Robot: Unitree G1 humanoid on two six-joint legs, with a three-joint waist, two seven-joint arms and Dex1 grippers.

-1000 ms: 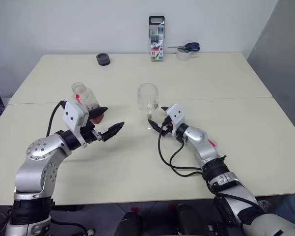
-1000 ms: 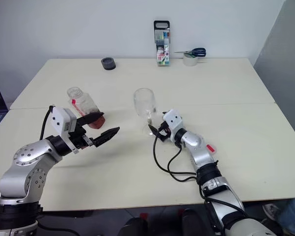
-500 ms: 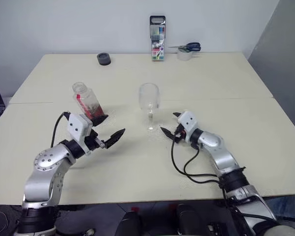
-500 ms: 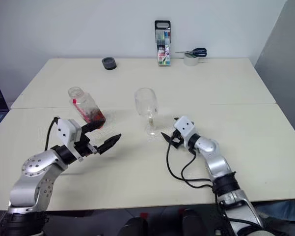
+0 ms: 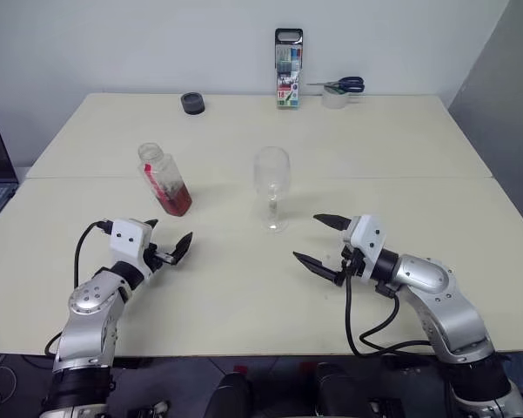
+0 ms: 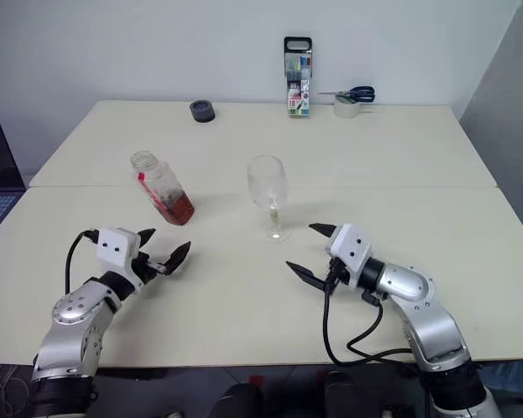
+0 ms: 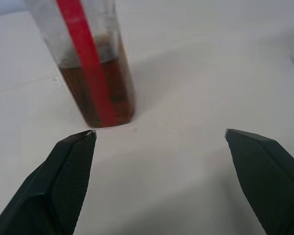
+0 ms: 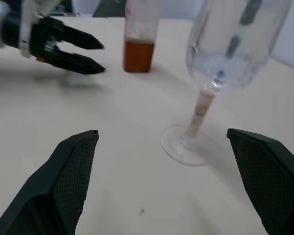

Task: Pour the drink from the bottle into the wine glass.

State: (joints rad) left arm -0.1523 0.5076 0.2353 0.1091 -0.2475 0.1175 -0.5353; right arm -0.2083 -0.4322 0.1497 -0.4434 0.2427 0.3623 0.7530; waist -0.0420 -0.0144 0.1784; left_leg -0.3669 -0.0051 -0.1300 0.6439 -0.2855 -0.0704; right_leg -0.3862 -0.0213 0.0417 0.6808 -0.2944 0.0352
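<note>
The bottle [image 5: 164, 180] stands upright on the table just ahead of the empty, wide-spread left gripper [image 5: 167, 251], nearer to it than to the equally empty, spread right gripper [image 5: 324, 241], which faces the wine glass [image 5: 271, 186].

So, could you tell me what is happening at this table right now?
A humanoid robot is set to pour a drink from a bottle into a wine glass, but nothing is held. The left gripper is open just short of the bottle, which stands uncapped with reddish-brown drink at its bottom. The right gripper is open near the wine glass, which stands upright on the table and looks empty.
</note>
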